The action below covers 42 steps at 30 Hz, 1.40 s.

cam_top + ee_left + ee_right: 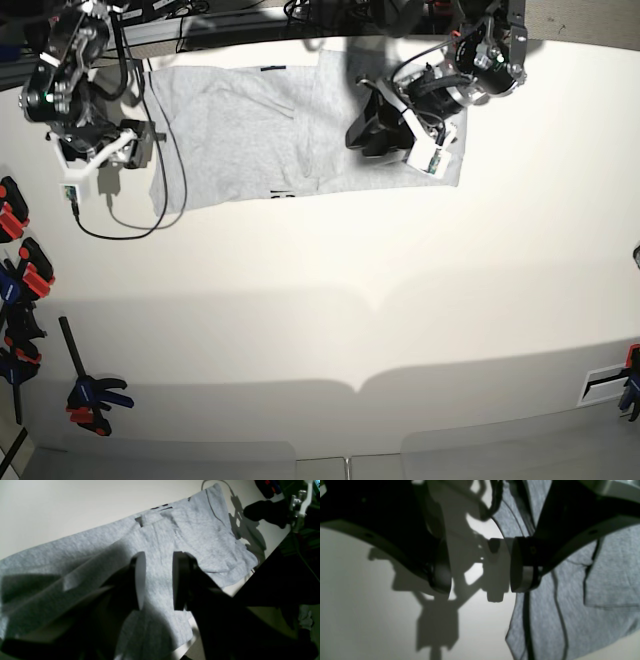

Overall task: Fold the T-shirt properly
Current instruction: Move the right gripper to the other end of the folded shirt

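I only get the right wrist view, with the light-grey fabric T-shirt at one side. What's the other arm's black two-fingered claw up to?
Observer: That left gripper is open, its fingers apart and the T-shirt visible between them.
Visitor: Any tools around that I can't see?
Observer: Yes, a clamp with blue and red parts and a dark bar is at the base view's lower left.
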Each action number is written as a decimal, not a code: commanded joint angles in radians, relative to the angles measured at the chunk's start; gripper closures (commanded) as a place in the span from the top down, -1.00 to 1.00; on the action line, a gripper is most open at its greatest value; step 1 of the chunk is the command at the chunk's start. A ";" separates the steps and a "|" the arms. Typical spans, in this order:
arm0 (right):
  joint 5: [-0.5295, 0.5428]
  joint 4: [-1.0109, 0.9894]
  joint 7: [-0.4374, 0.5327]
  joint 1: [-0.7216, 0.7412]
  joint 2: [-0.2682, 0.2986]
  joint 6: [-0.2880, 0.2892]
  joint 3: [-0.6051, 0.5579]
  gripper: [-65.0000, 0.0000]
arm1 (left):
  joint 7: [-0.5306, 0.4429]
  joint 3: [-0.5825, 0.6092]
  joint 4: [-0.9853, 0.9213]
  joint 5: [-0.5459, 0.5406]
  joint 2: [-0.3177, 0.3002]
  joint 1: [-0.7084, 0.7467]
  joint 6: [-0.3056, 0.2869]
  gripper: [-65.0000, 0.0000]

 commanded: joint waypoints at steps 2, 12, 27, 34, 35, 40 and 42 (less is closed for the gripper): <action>0.042 -0.047 0.001 0.027 0.014 0.007 0.005 0.10 | -0.020 0.001 0.018 -0.016 0.000 -0.005 -0.004 -0.49; 0.243 -0.174 -0.198 0.040 0.009 0.143 0.004 0.10 | -0.028 0.001 0.018 -0.016 0.000 -0.006 -0.004 -0.49; 0.273 -0.174 -0.201 0.041 -0.060 0.115 -0.154 0.09 | 0.158 0.001 0.018 -0.103 0.000 -0.005 -0.004 -0.49; 0.269 -0.167 -0.191 0.050 -0.052 0.100 -0.152 -0.69 | 0.205 0.001 0.018 -0.071 0.000 -0.004 -0.006 -0.49; 0.266 -0.167 -0.178 0.055 -0.051 0.100 -0.152 -0.88 | 0.205 0.001 0.018 -0.059 0.000 -0.002 -0.004 -0.49; 0.229 -0.164 -0.152 0.108 -0.043 0.101 -0.129 -1.00 | 0.182 0.001 0.018 -0.063 0.000 0.037 -0.004 -0.49; 0.212 -0.164 -0.154 0.140 -0.040 0.101 -0.110 -1.00 | 0.127 0.001 0.018 -0.060 0.000 0.062 -0.004 -0.49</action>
